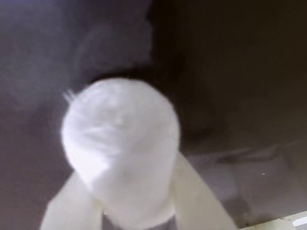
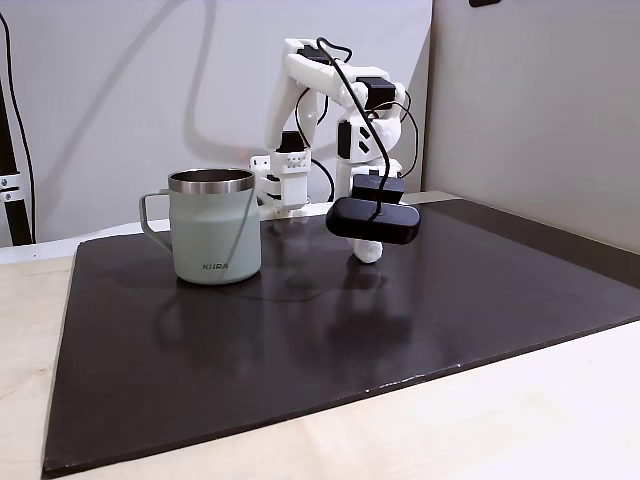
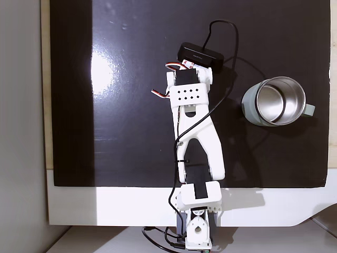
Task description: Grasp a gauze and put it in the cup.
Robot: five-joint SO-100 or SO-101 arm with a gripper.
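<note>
With the gripper (image 1: 136,211) clamped on the gauze (image 1: 121,139), well apart from the cup (image 2: 214,228), the soft roll could slip out mid-carry.

A pale wooden worktop (image 2: 520,420) carries a glossy black mat (image 2: 300,350) that covers most of it. On the mat stands the cup (image 2: 213,226), upright, and to its right in this fixed view the gauze (image 2: 367,250) touches the mat.
</note>
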